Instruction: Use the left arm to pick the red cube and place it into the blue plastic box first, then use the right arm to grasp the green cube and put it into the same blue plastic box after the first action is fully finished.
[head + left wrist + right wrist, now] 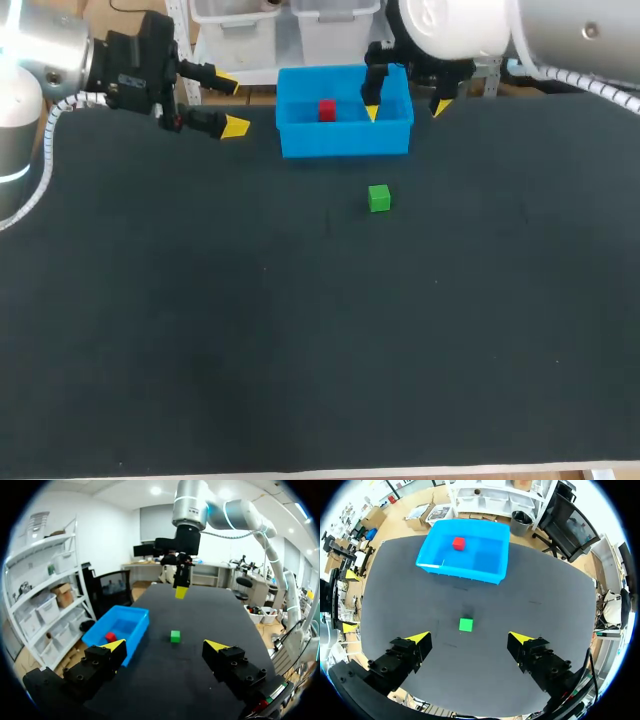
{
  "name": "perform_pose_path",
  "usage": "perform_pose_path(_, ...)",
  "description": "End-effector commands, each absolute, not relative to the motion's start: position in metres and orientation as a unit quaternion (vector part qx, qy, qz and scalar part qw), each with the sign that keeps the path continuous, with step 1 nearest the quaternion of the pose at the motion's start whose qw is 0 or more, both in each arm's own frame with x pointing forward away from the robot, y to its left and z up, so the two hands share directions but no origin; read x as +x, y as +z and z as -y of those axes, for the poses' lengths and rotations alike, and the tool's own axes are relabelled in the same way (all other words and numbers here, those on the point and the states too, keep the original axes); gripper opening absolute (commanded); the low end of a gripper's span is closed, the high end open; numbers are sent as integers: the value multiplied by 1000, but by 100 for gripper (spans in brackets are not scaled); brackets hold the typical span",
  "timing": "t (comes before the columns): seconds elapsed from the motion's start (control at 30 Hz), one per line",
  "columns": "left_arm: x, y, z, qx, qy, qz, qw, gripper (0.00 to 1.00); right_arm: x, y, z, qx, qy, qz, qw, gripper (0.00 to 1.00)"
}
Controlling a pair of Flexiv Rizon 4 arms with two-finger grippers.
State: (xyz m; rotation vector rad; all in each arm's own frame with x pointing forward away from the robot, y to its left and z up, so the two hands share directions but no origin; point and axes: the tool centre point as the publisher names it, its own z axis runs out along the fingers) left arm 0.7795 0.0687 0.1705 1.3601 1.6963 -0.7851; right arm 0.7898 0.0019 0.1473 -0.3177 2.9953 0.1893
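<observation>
Right arm (pixel 560 30) up close first: its jaws hang wide apart and empty, high over the right end of the blue plastic box (pixel 345 138). Off to the left of that box waits the left arm (pixel 40 50), well clear of it, jaws apart too, nothing held. And look inside the box: the red cube (pixel 327 110) lies on its floor, a little left of centre. By my reading, the first half is done! What's left is the green cube (pixel 379 198), alone on the black table (pixel 300 350), just in front of the box's right half, untouched. The right jaws are not yet around it. From the right wrist view it lies ahead, between the open tips. Grasp, lift and drop into the box are all yet to come.
</observation>
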Motion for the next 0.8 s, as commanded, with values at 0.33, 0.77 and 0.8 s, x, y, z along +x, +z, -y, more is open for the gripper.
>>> perform_pose_path(0.33, 779, 169, -69, 538, -311, -670, 406, 100, 795, 145, -15, -71, 46, -995, 49, 100)
perform_pose_path(0.77, 779, 169, -69, 538, -311, -670, 406, 100, 789, 137, -25, -59, 37, -997, 39, 100)
perform_pose_path(0.8, 779, 169, -69, 538, -311, -670, 406, 100, 789, 137, -25, -59, 37, -997, 39, 100)
